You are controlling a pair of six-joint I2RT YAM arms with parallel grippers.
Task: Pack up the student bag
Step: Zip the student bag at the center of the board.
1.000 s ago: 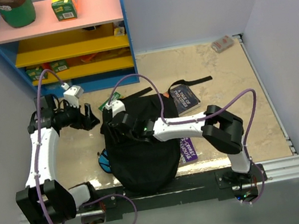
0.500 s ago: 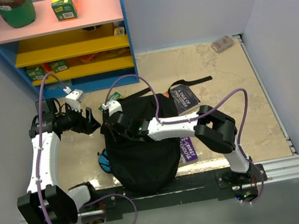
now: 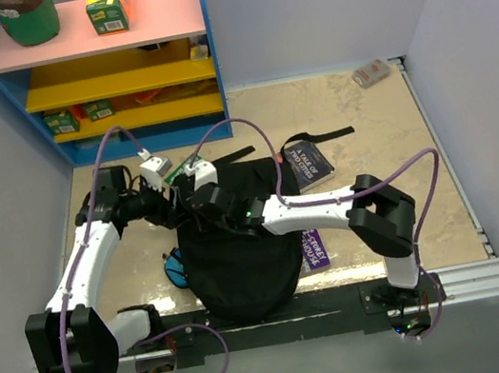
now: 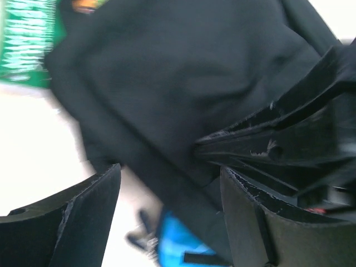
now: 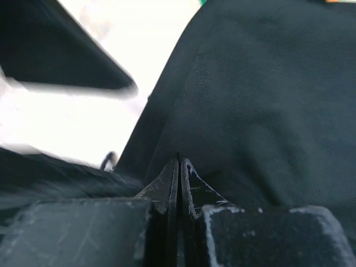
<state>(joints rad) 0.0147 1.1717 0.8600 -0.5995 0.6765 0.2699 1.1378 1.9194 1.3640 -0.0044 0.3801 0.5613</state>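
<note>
The student bag (image 3: 242,251), a large black backpack, lies flat in the middle of the table. My right gripper (image 3: 202,201) is at its upper left corner. In the right wrist view its jaws (image 5: 179,162) are pressed together on a fold of the bag's fabric (image 5: 261,100). My left gripper (image 3: 179,209) is open just left of it, at the bag's left edge. In the left wrist view the left gripper (image 4: 169,169) straddles the bag's edge (image 4: 167,83), with the right gripper's fingers (image 4: 278,144) close on the right.
A green book (image 3: 184,168) lies at the bag's top left. A dark book (image 3: 309,164) and a purple book (image 3: 313,249) lie on its right. A blue pencil case (image 3: 175,268) lies at its left edge. A blue shelf unit (image 3: 112,66) stands at the back left.
My left gripper has swung right from the open floor to the bag's upper left edge, beside the right gripper. The right gripper has shifted slightly at the bag's corner.
</note>
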